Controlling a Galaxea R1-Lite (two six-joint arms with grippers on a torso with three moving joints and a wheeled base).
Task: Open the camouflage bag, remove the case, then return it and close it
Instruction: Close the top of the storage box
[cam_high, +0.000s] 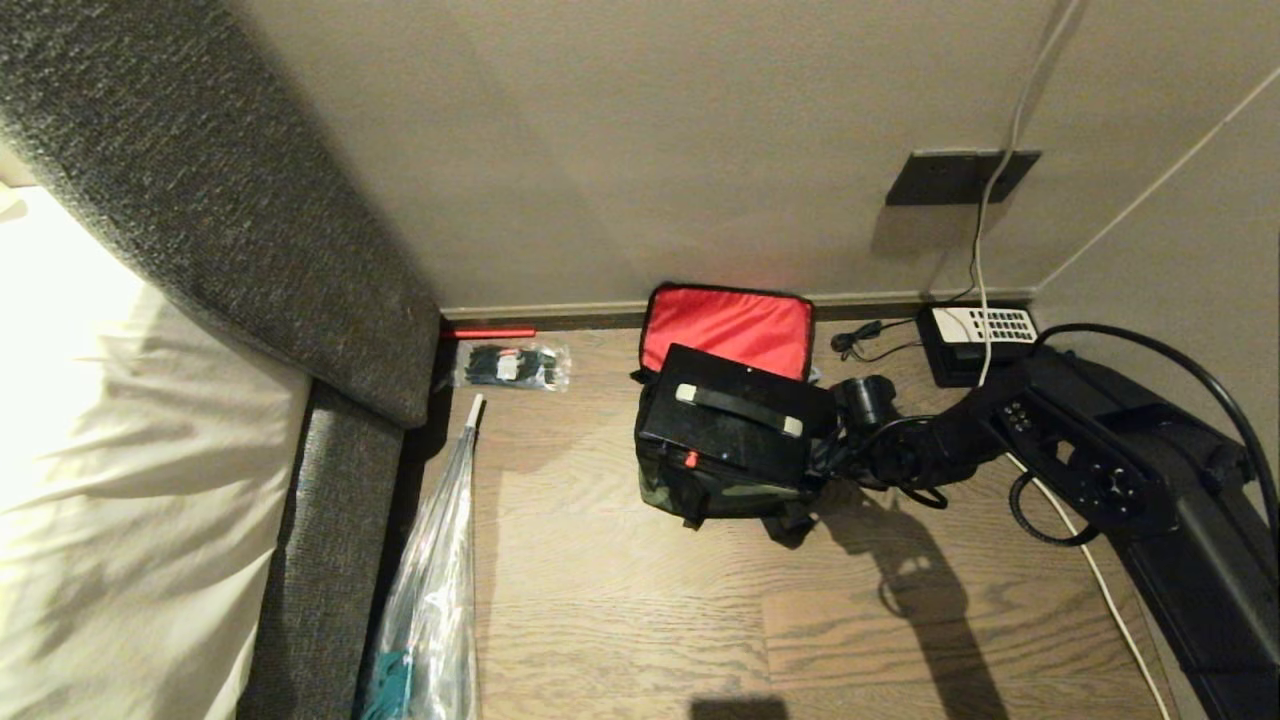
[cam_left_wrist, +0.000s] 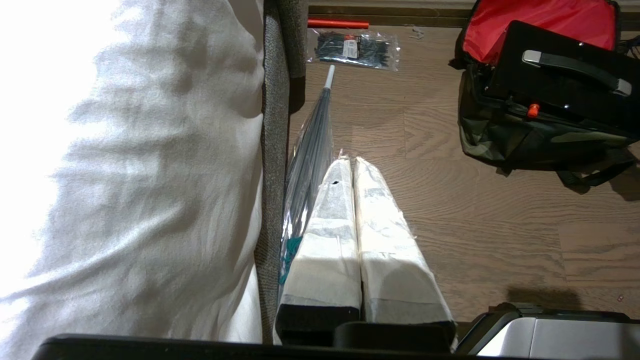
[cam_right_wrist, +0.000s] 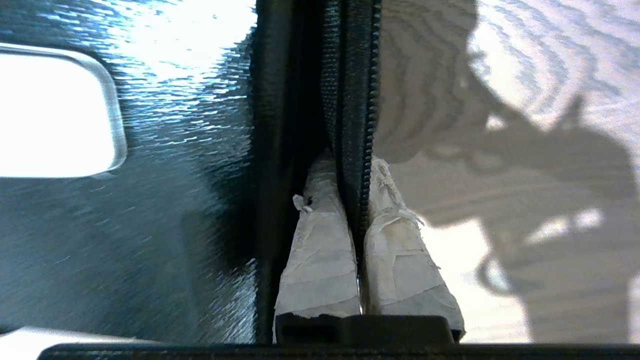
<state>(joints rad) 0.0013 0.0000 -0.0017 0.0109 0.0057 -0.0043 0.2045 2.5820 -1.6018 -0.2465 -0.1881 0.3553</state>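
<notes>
**Right wrist view: pincer clamped on the bag's zipper edge**

Right wrist view shows the right pincer (cam_right_wrist: 361, 200) with its two pale taped fingers (cam_right_wrist: 320, 255) pressed together on the black zipper edge (cam_right_wrist: 356, 100) of the camouflage bag (cam_right_wrist: 280, 125); the toothed strip runs between the pads and on past their tips. Just beside the inner finger lies the glossy black surface of the case (cam_right_wrist: 150, 200), with a bright pale patch on it farther off. On the outer side of the pincer is wooden floor (cam_right_wrist: 525, 75), crossed by the arm's shadow.

From the head view, the right pincer (cam_high: 822, 440) reaches in from the right and meets the bag's (cam_high: 700, 495) near right side. The case (cam_high: 735, 425) stands in the open bag, projecting above its rim, handle (cam_high: 738, 408) up and small red latch (cam_high: 690, 459) facing the camera. Beyond it the red-lined lid (cam_high: 730, 330) leans back against the wall. Behind the arm, near the wall, sits a black telephone (cam_high: 975, 340) with a white keypad.

Well away to the left lie a packet of black cable ties (cam_high: 510, 365), a clear folded umbrella (cam_high: 440, 560) and the grey bed edge (cam_high: 330, 480).

The left pincer (cam_left_wrist: 354, 165), seen only in its own wrist view, hangs over the floor beside the bed with fingers together and nothing between them.
</notes>
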